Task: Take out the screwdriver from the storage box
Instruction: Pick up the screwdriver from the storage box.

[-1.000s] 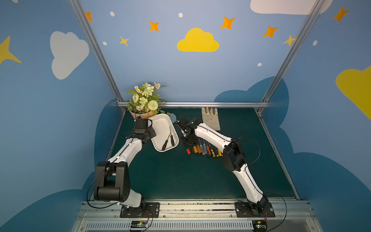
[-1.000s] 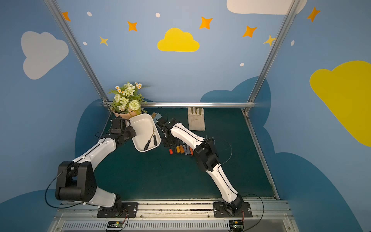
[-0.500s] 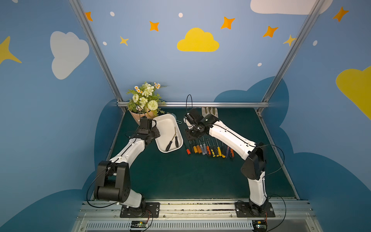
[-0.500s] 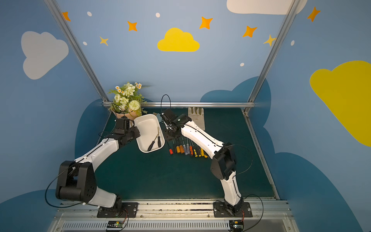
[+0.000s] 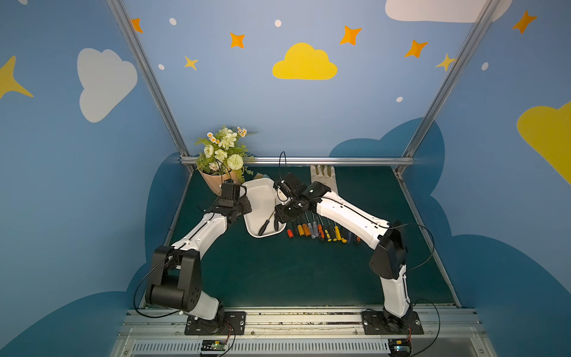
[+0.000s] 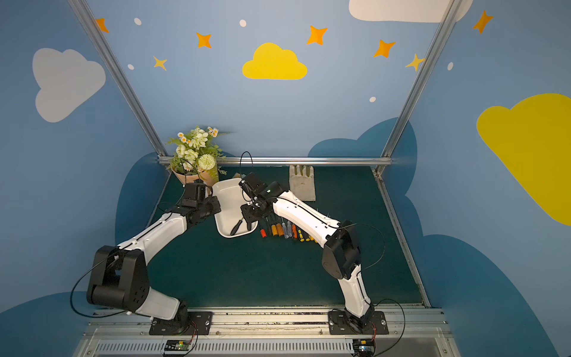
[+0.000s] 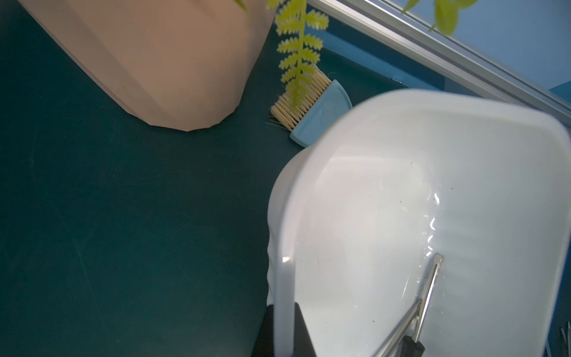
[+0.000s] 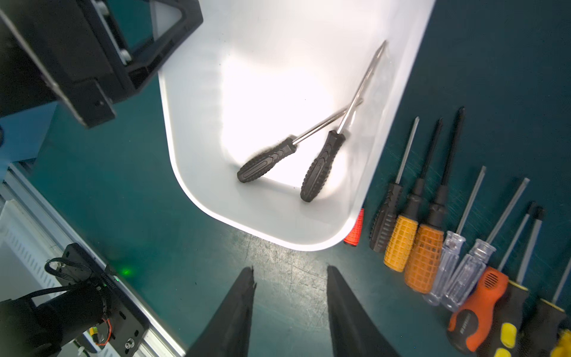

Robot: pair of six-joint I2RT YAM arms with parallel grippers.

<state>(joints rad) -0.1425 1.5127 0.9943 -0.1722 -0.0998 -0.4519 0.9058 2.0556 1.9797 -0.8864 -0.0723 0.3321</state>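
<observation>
The left arm (image 5: 204, 231) and right arm (image 5: 346, 216) are clad in glossy white shells, joined by matte black housings. Thin black cables (image 5: 433, 244) are looped alongside. The right gripper (image 8: 290, 273) is fitted with tapered black fingers (image 8: 234, 312).

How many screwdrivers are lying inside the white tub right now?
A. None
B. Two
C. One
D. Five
B: the right wrist view shows one black-handled screwdriver and a second black-handled screwdriver lying in the storage box, their metal shafts crossed.
</observation>
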